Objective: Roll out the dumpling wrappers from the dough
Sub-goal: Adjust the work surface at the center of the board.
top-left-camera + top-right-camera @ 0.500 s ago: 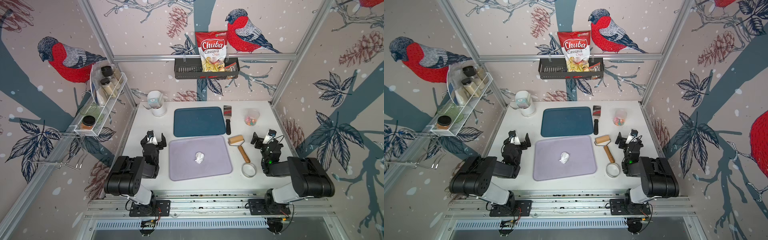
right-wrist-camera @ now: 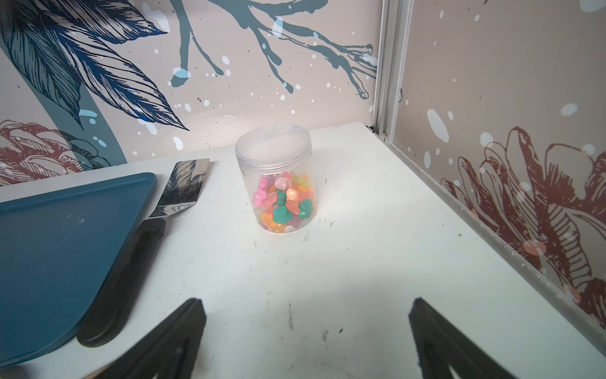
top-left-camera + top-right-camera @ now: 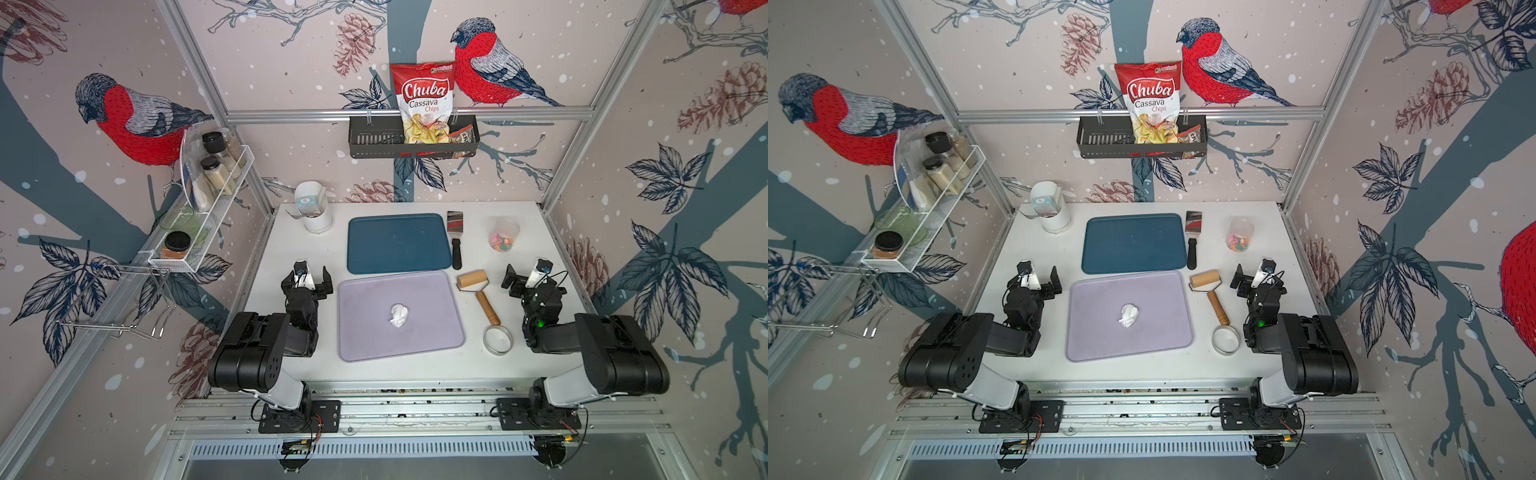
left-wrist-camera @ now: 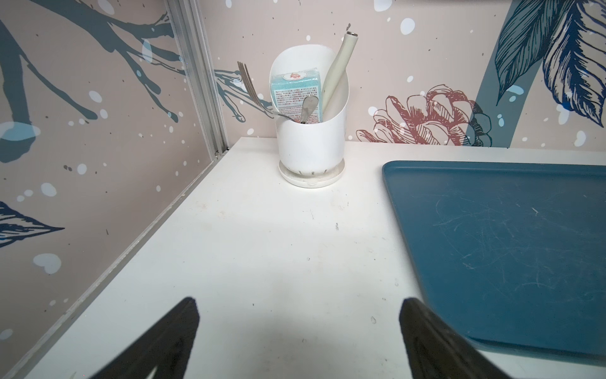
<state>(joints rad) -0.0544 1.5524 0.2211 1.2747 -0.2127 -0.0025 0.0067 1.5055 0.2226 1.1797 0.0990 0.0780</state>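
Dough [image 3: 400, 316] on near tray [image 3: 365, 332], far tray [image 3: 399, 243] behind, roller [image 3: 484, 301] and ring [image 3: 498, 352] right of near tray

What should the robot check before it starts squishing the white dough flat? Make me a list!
1. Left gripper open and empty: ok.
2. Right gripper open and empty: ok.
3. Dough lying on the lilac tray: ok, a lump, not yet rolled.
4. Rolling pin free on the table, on the right gripper's side of the tray: ok.
5. Ring cutter clear of the pin's handle: cannot tell, they lie very close.
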